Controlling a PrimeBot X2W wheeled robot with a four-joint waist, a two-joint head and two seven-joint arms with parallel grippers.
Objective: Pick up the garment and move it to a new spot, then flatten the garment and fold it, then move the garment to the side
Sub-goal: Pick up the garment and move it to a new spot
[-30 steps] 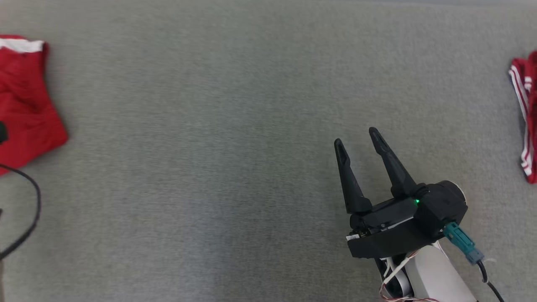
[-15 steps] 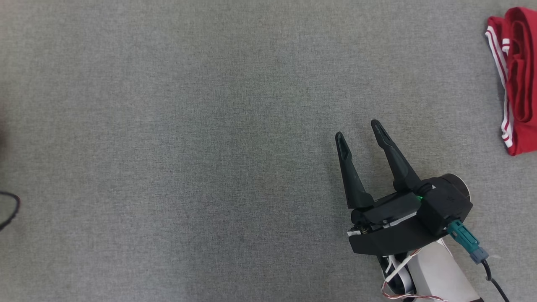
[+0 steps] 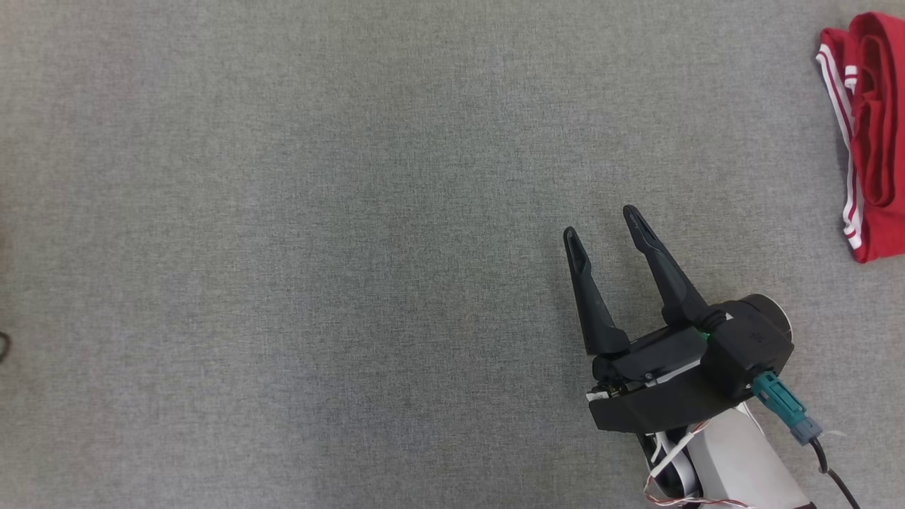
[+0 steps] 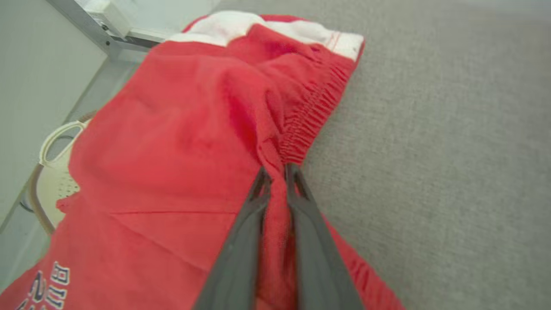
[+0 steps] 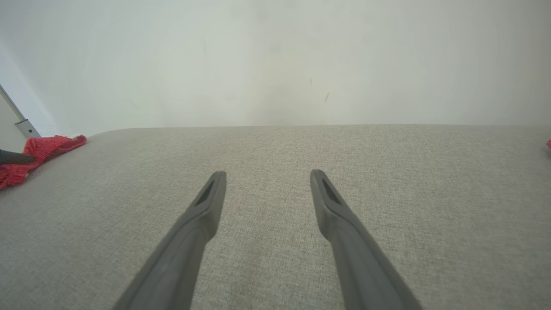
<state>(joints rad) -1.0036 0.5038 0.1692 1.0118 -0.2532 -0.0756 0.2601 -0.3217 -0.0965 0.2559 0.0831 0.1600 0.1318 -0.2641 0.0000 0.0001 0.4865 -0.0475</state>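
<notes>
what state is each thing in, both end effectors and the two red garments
red garment: rumpled, not flattened, pinched beside its elastic waistband
left end effector: shut on a fold of the red garment
right end effector: open, empty, above the grey surface
striped red garment: folded, lying apart from the right end effector, untouched

The right gripper (image 3: 599, 221) was black, with two long tapered fingers (image 3: 590, 297), a green light (image 3: 703, 338), a teal cable plug (image 3: 778, 406) and a white forearm (image 3: 735, 459) behind.

Dark white-edged lettering (image 4: 45, 286) on the red garment (image 4: 172, 172) is cropped and unreadable.
</notes>
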